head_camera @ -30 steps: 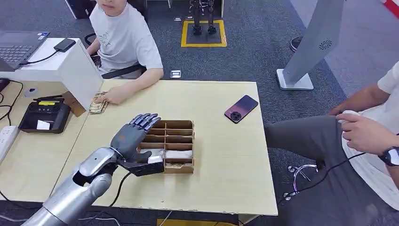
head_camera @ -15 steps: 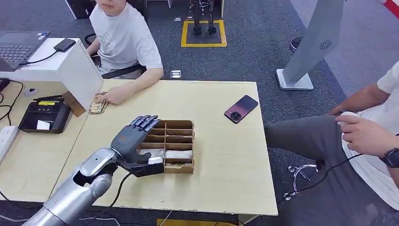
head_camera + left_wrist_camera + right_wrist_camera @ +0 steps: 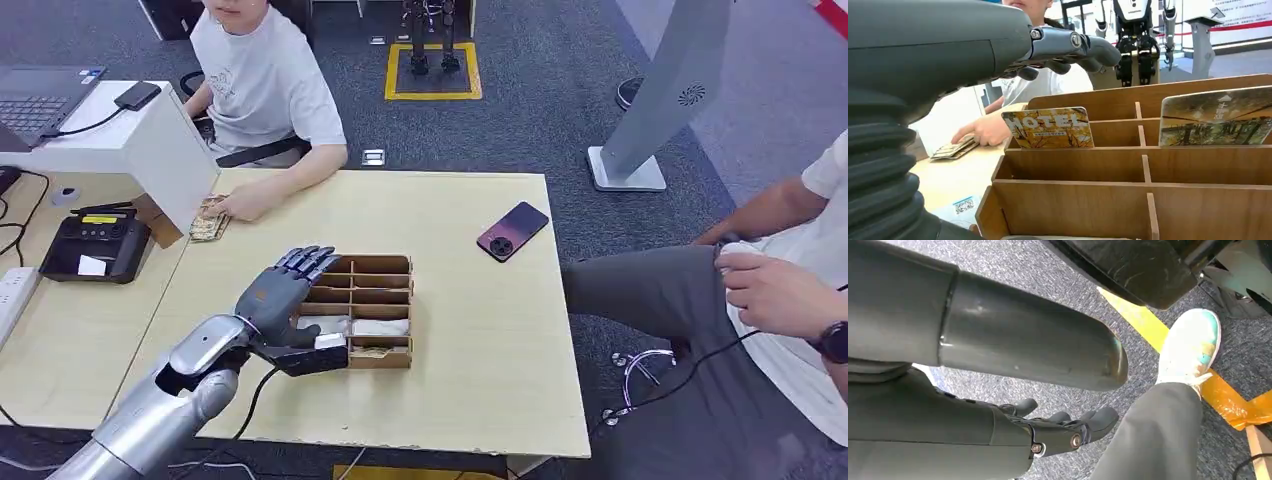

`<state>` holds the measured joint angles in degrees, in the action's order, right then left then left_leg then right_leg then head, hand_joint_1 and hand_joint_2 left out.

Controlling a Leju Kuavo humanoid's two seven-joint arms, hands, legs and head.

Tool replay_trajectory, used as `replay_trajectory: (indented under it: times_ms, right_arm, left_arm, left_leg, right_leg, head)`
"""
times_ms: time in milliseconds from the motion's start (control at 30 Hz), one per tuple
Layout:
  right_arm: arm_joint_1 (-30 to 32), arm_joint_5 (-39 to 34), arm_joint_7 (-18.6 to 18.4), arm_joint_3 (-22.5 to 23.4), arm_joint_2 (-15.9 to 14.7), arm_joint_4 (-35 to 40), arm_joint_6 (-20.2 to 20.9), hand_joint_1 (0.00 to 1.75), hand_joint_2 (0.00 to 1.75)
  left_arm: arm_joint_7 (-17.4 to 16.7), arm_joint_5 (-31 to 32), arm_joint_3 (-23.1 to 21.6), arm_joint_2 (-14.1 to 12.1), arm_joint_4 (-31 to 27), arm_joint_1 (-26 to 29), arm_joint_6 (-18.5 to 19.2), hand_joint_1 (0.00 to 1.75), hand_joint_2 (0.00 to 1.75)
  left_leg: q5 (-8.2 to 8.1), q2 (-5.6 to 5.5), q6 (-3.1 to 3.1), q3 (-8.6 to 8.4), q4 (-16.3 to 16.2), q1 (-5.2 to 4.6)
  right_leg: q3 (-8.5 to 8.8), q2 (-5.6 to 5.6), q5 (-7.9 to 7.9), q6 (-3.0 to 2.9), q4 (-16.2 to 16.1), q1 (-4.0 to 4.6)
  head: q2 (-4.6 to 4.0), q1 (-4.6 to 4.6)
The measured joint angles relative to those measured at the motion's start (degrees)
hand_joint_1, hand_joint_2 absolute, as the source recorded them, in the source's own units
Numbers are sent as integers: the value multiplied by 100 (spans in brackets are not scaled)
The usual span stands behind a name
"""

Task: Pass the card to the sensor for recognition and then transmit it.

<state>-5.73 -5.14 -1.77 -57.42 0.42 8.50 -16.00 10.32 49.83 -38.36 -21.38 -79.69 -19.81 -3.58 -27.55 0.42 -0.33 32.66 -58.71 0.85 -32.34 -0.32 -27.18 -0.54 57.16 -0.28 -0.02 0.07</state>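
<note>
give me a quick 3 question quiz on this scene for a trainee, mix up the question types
1. True or false: the left hand holds a card clear of the wooden organizer.
2. Multiple choice: where does the phone lie? A) in the organizer B) on the table, apart from the organizer C) in the seated person's hand
3. Fill in: in the left wrist view, the card printed HOTEL stands ____ in a compartment.

Key: 1 false, its fingers are spread over the organizer with no card lifted. 2 B. 3 upright.
</note>
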Motion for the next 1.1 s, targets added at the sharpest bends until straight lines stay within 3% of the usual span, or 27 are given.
replay_trajectory:
  times_ms: [467, 500, 1100]
  right_arm:
    - [0, 4, -20, -2, 0, 0, -2, 0, 0]
    - [0, 4, -11, -2, 0, 0, -4, 0, 0]
    - [-2, 15, 18, -31, 0, 2, -20, 0, 0]
  left_arm:
    - [-61, 44, 13, -2, 24, -1, -46, 0, 175]
    - [-72, 57, 18, -2, 28, 0, -57, 175, 175]
    - [-177, 142, 136, -46, 61, -6, -129, 175, 175]
  left_leg:
    - [0, 0, 0, 0, 0, 0]
    - [0, 0, 0, 0, 0, 0]
    - [0, 1, 0, -1, 0, 0]
  right_leg:
    - [0, 0, 0, 0, 0, 0]
    - [0, 0, 0, 0, 0, 0]
    - [2, 0, 0, 0, 1, 0]
  head:
    - [0, 0]
    - [0, 0]
    - [0, 0]
